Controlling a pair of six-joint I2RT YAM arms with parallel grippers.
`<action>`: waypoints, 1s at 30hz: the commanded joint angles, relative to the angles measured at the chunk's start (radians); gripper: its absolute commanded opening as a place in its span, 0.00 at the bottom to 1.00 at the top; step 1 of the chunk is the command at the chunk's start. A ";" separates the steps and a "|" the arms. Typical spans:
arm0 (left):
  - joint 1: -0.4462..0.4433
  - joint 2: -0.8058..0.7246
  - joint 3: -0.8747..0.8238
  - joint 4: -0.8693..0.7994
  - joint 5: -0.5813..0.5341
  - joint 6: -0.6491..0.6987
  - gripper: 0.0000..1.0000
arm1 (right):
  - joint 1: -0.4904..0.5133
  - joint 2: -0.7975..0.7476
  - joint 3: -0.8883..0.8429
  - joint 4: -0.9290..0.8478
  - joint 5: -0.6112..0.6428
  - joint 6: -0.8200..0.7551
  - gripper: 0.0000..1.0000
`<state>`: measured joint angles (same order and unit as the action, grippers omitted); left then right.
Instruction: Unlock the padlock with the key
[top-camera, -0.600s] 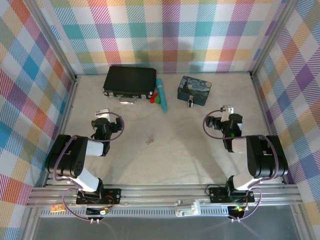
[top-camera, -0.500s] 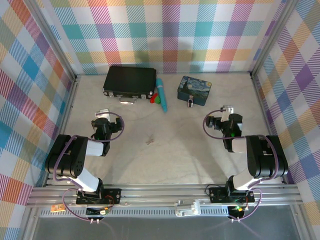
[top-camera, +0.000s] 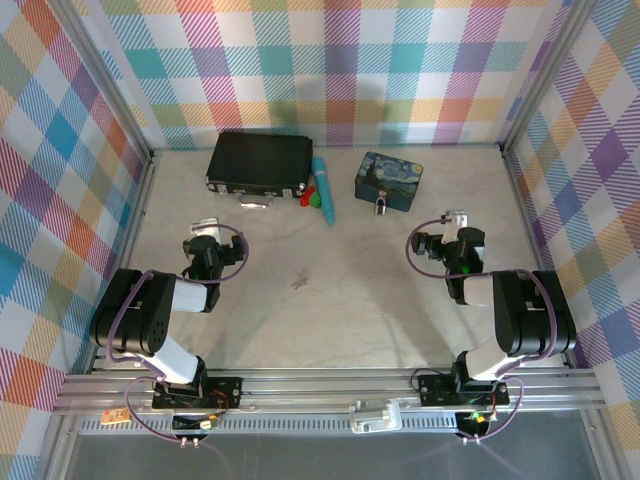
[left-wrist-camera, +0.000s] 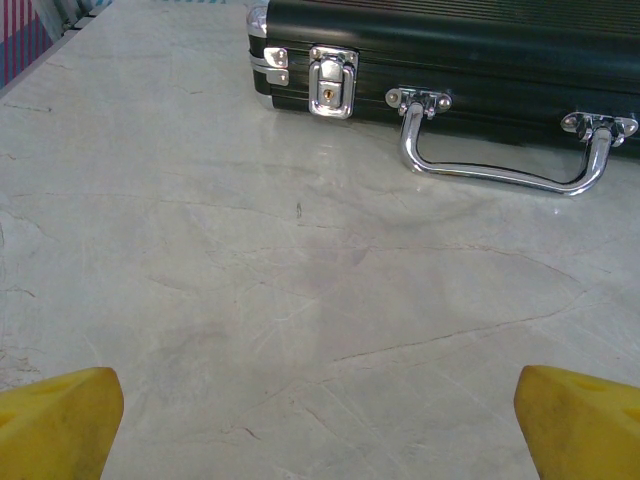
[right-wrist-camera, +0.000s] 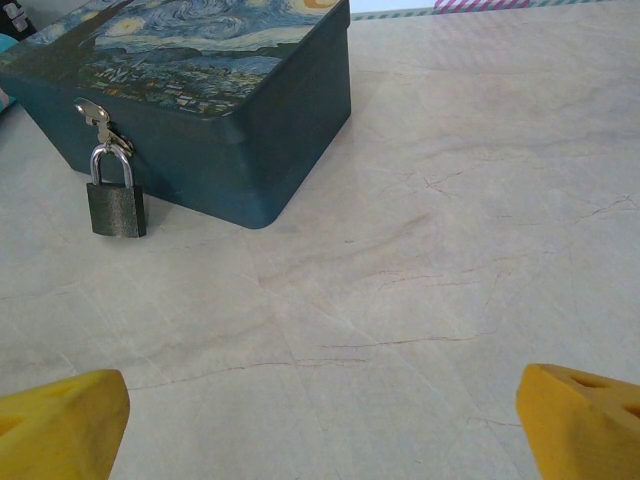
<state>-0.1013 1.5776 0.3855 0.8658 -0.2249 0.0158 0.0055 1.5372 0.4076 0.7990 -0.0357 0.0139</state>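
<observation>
Noted flat on the surface (top-camera: 350, 300), mid-scene between the two arms: the key (top-camera: 300, 281). It lies right of the left pincer (left-wrist-camera: 320, 428) and nearer the bases, and well left of the right pincer (right-wrist-camera: 322, 428). The left arm (top-camera: 150, 320) is judged the closer one to it. Its long axis is too small to be read from above.

The padlock (right-wrist-camera: 116, 205) is hung by its shackle from the hasp (right-wrist-camera: 92, 112) on the near face of the tin (right-wrist-camera: 250, 130). Its body is upright, long axis vertical, bottom at or just off the surface. It is placed far and left of the right pincer, and the right arm (top-camera: 520, 310) is the closer one there.

Both pincers are spread wide, with nothing held in either.

Judgement: the key is to be fetched first by the left arm, the reach turned rightward and back toward the bases.
</observation>
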 joint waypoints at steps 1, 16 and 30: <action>0.011 0.002 0.018 0.009 0.008 -0.005 1.00 | -0.006 -0.003 0.013 0.012 -0.013 -0.008 0.99; 0.011 -0.003 0.016 0.014 0.009 -0.004 0.99 | -0.003 -0.052 0.031 -0.058 0.031 0.002 0.99; -0.035 -0.285 0.270 -0.583 -0.021 -0.177 0.99 | 0.010 -0.190 0.386 -0.761 0.075 0.232 0.99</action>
<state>-0.1226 1.3361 0.5755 0.4698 -0.2810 -0.0509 0.0078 1.3113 0.6968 0.2630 0.0513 0.1471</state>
